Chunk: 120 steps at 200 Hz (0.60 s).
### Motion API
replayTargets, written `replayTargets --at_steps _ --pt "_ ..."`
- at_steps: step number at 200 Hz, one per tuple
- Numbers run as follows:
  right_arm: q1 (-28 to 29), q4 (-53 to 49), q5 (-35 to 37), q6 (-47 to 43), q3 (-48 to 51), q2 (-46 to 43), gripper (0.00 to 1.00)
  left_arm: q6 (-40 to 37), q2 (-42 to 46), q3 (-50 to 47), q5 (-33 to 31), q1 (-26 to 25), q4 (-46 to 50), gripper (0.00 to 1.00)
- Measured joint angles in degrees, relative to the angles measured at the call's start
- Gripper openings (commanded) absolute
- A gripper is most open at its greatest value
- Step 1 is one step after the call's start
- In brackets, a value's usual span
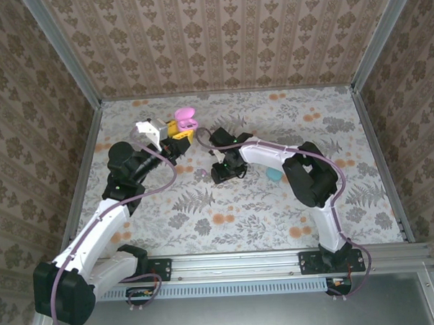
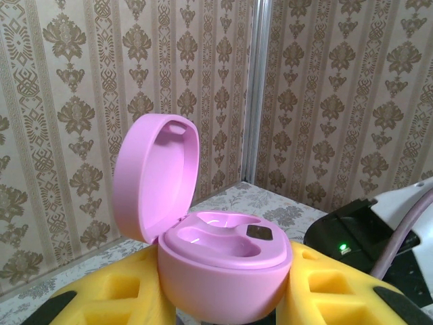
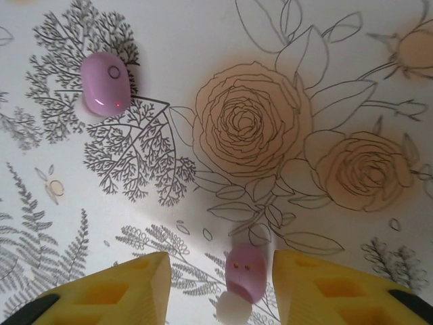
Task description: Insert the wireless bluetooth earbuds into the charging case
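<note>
My left gripper [image 2: 226, 301] is shut on the pink charging case [image 2: 223, 267], with its yellow fingers [image 2: 325, 291] pressed to both sides. The lid [image 2: 155, 176] stands open and both wells inside are empty. From above, the case [image 1: 185, 118] is held off the table at the back centre. My right gripper [image 1: 225, 174] points down at the table, just right of the case. Its jaws [image 3: 220, 267] stand open around a pinkish-purple earbud [image 3: 245, 279] with a white tip, and neither finger touches it. A second pinkish-purple earbud [image 3: 105, 84] with a red light lies further off to the left.
A small blue case [image 1: 274, 174] lies on the floral tablecloth just right of the right gripper. Patterned walls with metal frame posts [image 1: 363, 52] close in the table on three sides. My right arm's black link [image 2: 365, 237] sits close to the held case.
</note>
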<state>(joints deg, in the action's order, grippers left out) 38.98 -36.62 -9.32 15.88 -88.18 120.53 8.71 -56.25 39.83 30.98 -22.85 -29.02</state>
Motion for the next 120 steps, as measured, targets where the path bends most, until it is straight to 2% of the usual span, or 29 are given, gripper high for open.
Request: replayTargets --at_steps 50,89,120 --pt "-0.11 -0.15 0.33 -0.15 0.0 0.63 0.26 -0.24 0.07 0.0 -0.22 0.0 0.35 0.33" --pt "-1.25 3.3 -2.08 1.81 3.48 -0.98 0.24 -0.63 0.07 0.0 -0.39 0.0 0.35 0.33" --pt "-3.37 9.73 -10.03 5.62 11.21 -4.63 0.24 -0.63 0.07 0.0 -0.39 0.0 0.37 0.34"
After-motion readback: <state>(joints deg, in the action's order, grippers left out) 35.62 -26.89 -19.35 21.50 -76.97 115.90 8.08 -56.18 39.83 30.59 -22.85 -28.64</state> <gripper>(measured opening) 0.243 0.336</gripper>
